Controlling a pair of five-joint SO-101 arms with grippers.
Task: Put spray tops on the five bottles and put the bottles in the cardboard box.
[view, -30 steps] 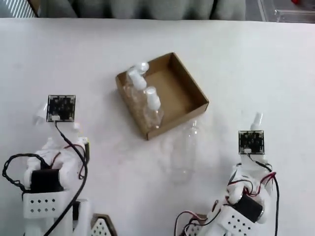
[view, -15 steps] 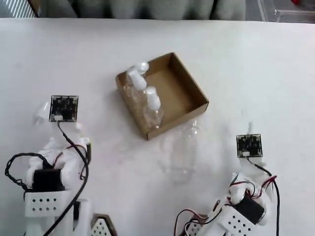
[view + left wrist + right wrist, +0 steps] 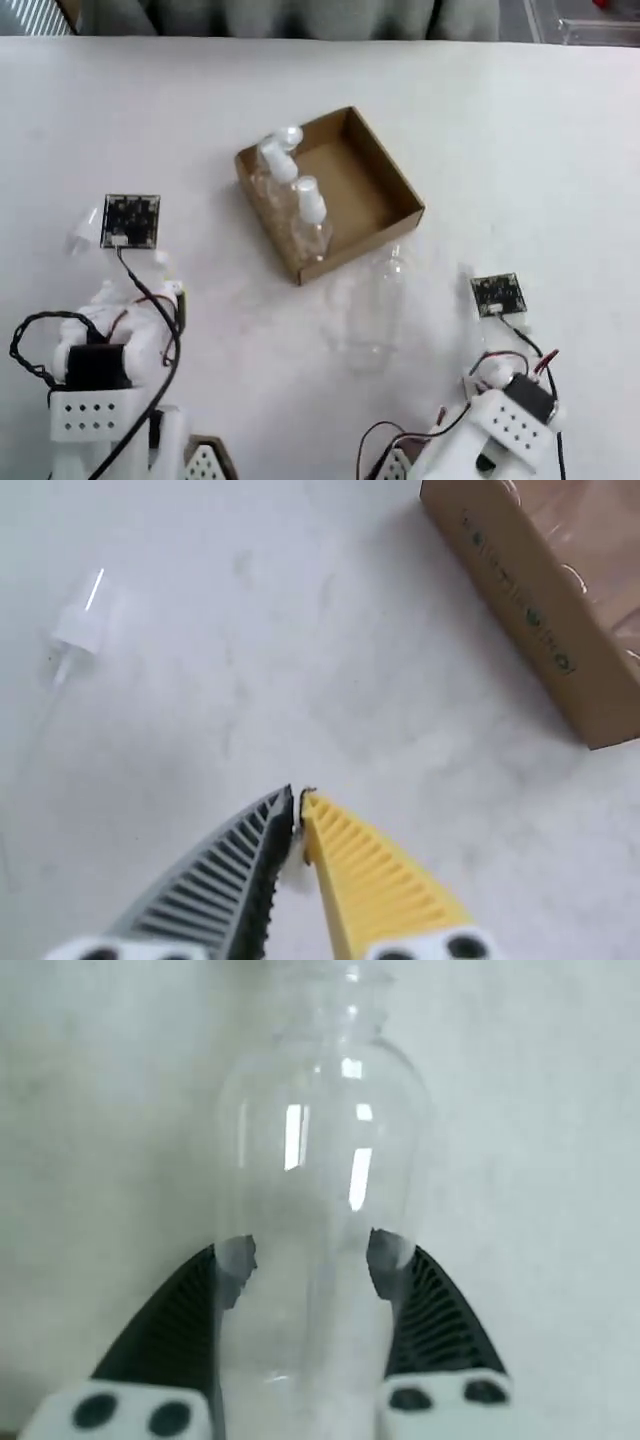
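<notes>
The right gripper (image 3: 312,1260) has its two black fingers closed narrowly on the round body of a clear bottle (image 3: 320,1140), one finger pressed to each side. The bottle runs straight out between them, with its neck pointing away from the wrist and white table (image 3: 90,1110) behind it.

Off to the side of that gripper, toward the other arm, a second clear bottle (image 3: 370,310) lies on its side on the table, its neck aimed at the cardboard box (image 3: 360,247) and just short of its wall.

The left gripper (image 3: 298,805) is closed on a small white spray top, and its grey and yellow fingers meet at their tips just over the table top. Ahead of those tips, on the grey finger's side and well apart from them, another white spray top (image 3: 75,630) lies on the table. Ahead on the yellow finger's side stands the box, one brown wall turned to the jaws.

Inside the box, three bottles with spray tops fitted (image 3: 275,160) (image 3: 310,205) lie side by side against the wall nearest the left arm.
</notes>
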